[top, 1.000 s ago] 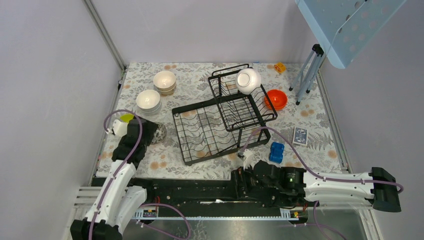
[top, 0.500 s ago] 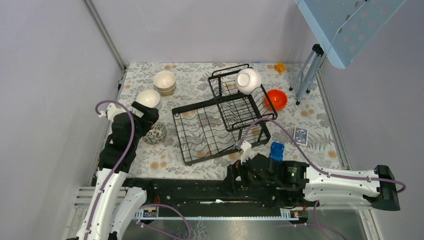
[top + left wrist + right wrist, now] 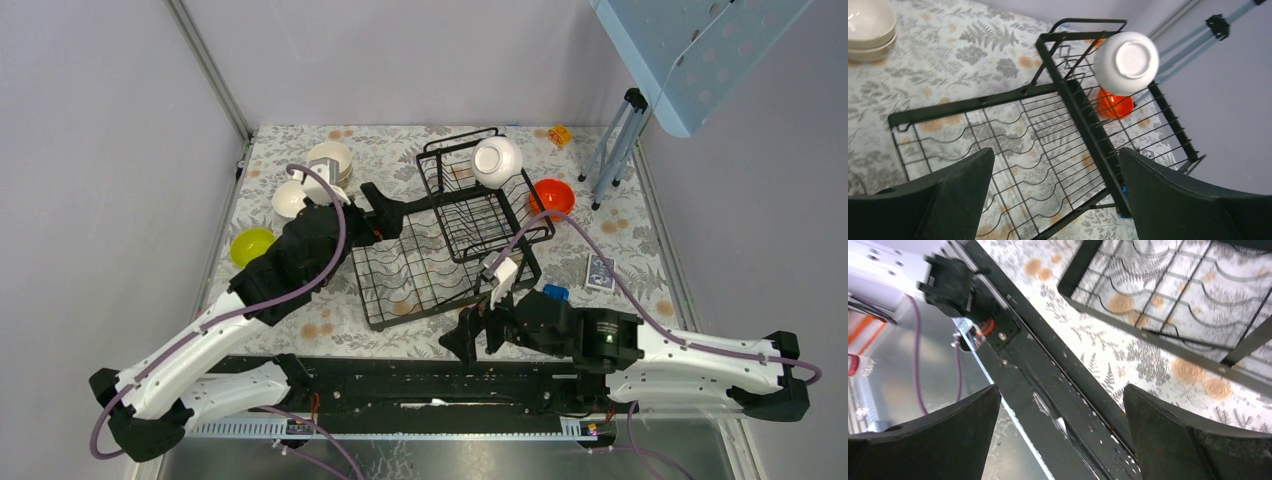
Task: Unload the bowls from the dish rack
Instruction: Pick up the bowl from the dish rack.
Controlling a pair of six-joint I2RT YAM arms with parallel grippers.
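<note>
- Leaning bottom-out on the far wires of the upper basket [image 3: 470, 215], upper middle of the overhead view: one white bowl [image 3: 497, 160], foot ring turned toward the left wrist camera.
- Sitting upright on the floral cloth [image 3: 290, 300], just right of that basket: an orange-red bowl [image 3: 552, 198], visible through the wires below the white bowl in the left wrist view.
- Standing well left of the dish rack [image 3: 420, 265], toward the upper left: a stack of cream bowls [image 3: 330, 160], with an off-white bowl [image 3: 288, 198] just below it and a yellow-green bowl [image 3: 251, 245] lower and further left.
- Spreading across the middle of the cloth: the rack's slotted lower tray [image 3: 400, 285], with the raised basket over its right part.
- Hovering over the lower tray's left part: left gripper [image 3: 1055, 160], black fingers spread wide and nothing between them.
- Hanging over the near cloth edge and the black frame rail [image 3: 1048, 390], below the tray's near corner: right gripper [image 3: 1062, 390], likewise gaping wide and holding nothing.
- Lying right of the tray: a blue block [image 3: 556, 292], partly hidden by the right arm, and a small dark printed card [image 3: 600, 270].
- Standing at the far right edge: grey tripod legs [image 3: 612, 150], with a small yellow toy [image 3: 560, 134] beside them.
</note>
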